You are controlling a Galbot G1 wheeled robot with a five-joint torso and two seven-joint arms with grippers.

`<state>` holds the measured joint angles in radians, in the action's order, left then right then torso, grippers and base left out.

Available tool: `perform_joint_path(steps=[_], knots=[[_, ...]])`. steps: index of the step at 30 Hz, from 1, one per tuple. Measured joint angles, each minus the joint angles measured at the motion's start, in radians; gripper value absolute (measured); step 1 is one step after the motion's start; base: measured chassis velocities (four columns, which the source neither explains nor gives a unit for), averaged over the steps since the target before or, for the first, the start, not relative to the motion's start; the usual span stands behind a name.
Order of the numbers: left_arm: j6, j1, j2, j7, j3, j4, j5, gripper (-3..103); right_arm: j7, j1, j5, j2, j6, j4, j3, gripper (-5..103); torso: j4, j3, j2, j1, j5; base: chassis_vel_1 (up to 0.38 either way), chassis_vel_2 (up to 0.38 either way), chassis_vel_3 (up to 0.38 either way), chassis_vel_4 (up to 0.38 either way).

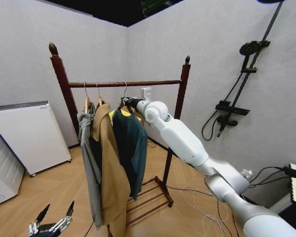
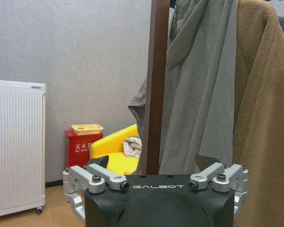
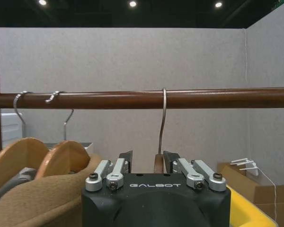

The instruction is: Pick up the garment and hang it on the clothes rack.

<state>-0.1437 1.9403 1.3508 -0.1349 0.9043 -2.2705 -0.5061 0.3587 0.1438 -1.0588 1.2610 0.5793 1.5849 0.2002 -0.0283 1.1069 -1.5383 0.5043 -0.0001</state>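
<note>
Inventory, L to R. White appliance (image 1: pixel 32 136) against L wall, w/ a second white unit at far L edge. Left gripper (image 1: pixel 52 224) parked low at bottom L, near floor, fingers spread wide, holding nothing; its wrist view looks past a rack post (image 2: pixel 155 85) to the grey hooded jacket (image 2: pixel 199 90) and tan coat (image 2: pixel 265 118), w/ a red box (image 2: pixel 80 146) and yellow item (image 2: pixel 116 153) behind. Clothes rack (image 1: pixel 126 83): dark red-brown wood, two posts w/ knob finials, top bar, slatted base. On bar, L to R: grey jacket, long tan coat, then the garment (image 1: pixel 130 148), dark teal shirt on wooden hanger, hanging furthest R of the three, touching the coat. Hanger hook (image 3: pixel 163 118) sits over the bar in right wrist view, so hanging looks done or all but done; judged remaining: clear the arm. Right gripper (image 1: pixel 130 102) at end of the extended R arm, up at the hanger neck just below the bar. Fingers (image 3: pixel 125 158) narrowly apart, one each side of the hanger neck (image 3: pixel 158 163); not closed onto it, and actual contact is hard to confirm. Two other hooks (image 3: pixel 20 101) and wooden hanger shoulders (image 3: pixel 38 158) lie beside it. Far R: black wall bracket w/ cable (image 1: pixel 232 108), loose cables on floor.
</note>
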Motion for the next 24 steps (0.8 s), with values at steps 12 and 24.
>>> perform_joint_path(steps=[12,24], knots=[[0.000,0.000,0.000,0.000,0.000,0.000,0.000,100,0.035,-0.471,0.026,-0.264,0.018,0.509,-0.228,79,-0.0006,0.000,0.000,0.000,0.0003,0.000,0.000,0.000,0.000],[0.000,0.000,0.000,0.000,0.000,0.000,0.000,100,-0.030,-1.199,0.445,-0.234,-0.101,0.717,-0.485,100,-0.0006,0.000,0.000,0.000,0.0002,0.000,0.000,0.000,0.000]])
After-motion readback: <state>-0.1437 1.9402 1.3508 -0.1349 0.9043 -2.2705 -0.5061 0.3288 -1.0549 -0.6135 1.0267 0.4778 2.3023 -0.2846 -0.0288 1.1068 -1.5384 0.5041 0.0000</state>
